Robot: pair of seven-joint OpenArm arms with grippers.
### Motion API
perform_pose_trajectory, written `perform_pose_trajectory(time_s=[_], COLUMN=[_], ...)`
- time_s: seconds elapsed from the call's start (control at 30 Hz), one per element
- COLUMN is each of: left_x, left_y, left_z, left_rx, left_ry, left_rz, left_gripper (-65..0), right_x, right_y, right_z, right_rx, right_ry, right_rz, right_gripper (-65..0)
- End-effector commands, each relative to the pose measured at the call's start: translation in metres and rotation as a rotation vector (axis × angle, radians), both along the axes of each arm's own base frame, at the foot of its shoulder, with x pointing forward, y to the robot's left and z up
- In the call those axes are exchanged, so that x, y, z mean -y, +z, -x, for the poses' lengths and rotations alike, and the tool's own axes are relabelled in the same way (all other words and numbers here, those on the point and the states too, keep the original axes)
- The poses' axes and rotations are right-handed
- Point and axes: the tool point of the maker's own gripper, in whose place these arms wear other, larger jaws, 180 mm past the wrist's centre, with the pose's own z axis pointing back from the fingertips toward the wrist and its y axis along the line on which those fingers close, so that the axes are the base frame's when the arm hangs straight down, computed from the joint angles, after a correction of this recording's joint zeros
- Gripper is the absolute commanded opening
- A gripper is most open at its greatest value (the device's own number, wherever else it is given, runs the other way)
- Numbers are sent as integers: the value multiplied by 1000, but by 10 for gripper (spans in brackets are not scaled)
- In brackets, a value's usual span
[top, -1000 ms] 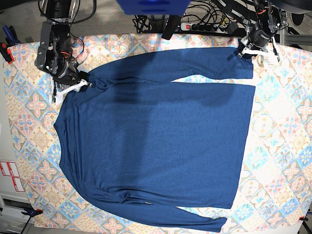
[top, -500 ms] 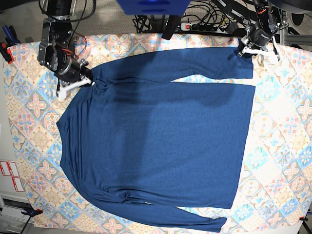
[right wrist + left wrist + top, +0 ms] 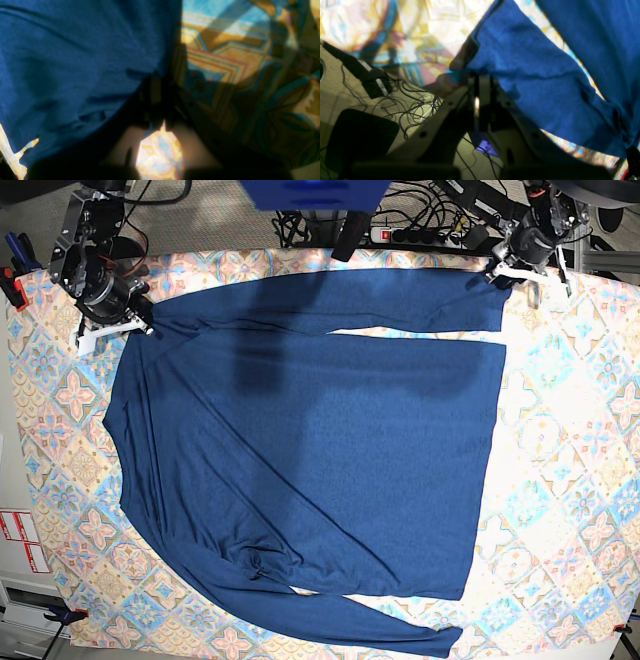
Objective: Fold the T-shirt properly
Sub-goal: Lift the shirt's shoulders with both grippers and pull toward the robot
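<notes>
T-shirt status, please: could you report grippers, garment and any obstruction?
Left gripper shut on sleeve cuff. Right gripper shut on shoulder. T-shirt flat, unfolded, on patterned cloth. Nothing in the way.

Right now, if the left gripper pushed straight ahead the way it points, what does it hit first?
The shirt: the left gripper is shut on the cuff edge of its sleeve. Past that lies the patterned tablecloth, though depth is hard to judge.

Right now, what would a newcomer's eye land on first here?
The dark blue T-shirt spread flat across the patterned tablecloth. Then both arms at its far edge: the right tool shut on the shoulder, the left tool shut on the far sleeve's cuff.
</notes>
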Motion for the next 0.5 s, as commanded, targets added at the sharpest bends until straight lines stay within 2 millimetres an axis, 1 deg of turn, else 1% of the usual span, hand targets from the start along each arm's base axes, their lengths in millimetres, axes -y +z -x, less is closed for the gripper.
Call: perform_pose_trajectory(time_s=[0.0, 0.07, 0.1, 0.13, 0.2, 0.27, 0.33, 0.4, 0.47], left_x=[-8, -8, -8, -8, -8, -8, -6, -5, -6], left_y=[9, 12, 12, 14, 19, 22, 26, 32, 37], left_z=[-11, -21, -22, -25, -40, -50, -62, -78, -89], left_rx=[43, 66, 67, 76, 112, 134, 161, 199, 227], left_ry=[4, 4, 4, 3, 5, 6, 3, 3, 4], left_rz=[-20, -21, -21, -22, -22, -22, -18, -15, -16], left_gripper=[-650, -650, -650, -650, -650, -650, -650, -650, -650], right_x=[8, 8, 8, 8, 7, 6, 5, -3, -9], right_y=[2, 2, 3, 6, 18, 27, 38, 43, 48], right_z=[2, 1, -1, -7, -25, -35, -51, -67, -78], right_rx=[-17, -15, -11, 6, 54, 88, 130, 158, 181], right_ry=[4, 5, 5, 7, 16, 23, 28, 49, 68], right_rz=[31, 30, 30, 34, 43, 49, 53, 46, 42], right_gripper=[-649, -649, -649, -649, -649, -649, -649, -650, -650])
